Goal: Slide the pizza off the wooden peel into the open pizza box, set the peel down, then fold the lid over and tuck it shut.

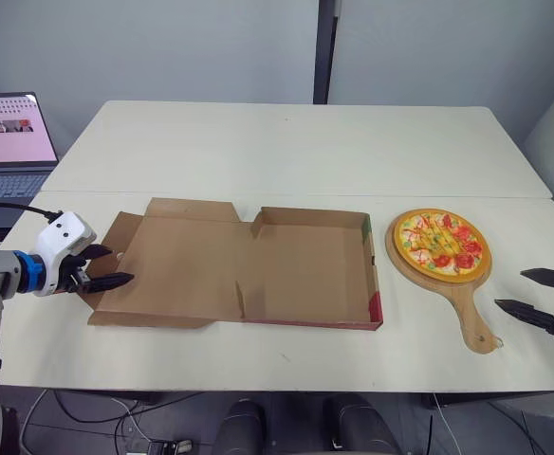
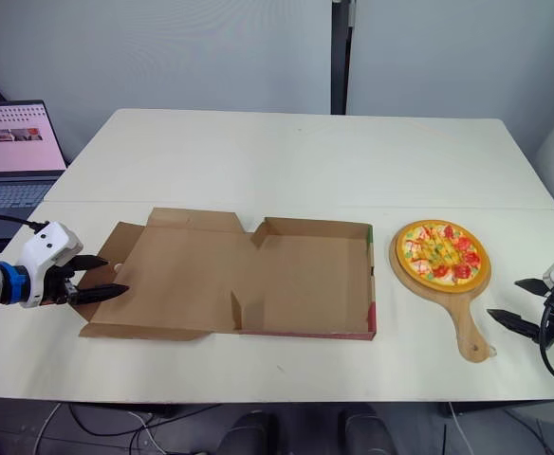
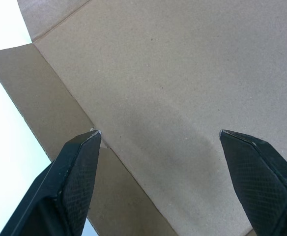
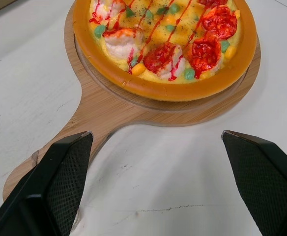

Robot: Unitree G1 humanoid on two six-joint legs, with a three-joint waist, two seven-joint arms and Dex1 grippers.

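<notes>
Round wooden peel (image 1: 465, 301) is laid handle-first toward the white table's (image 1: 258, 152) near edge.
The spread, empty black right gripper (image 1: 511, 289) is poised just right of that handle.

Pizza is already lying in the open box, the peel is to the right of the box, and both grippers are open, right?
Not quite: the left eye view shows the pizza on the wooden peel, not in the box. The peel is right of the open box, and the left gripper and right gripper are both open.

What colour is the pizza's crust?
The crust is orange, best seen in the right wrist view.
</notes>
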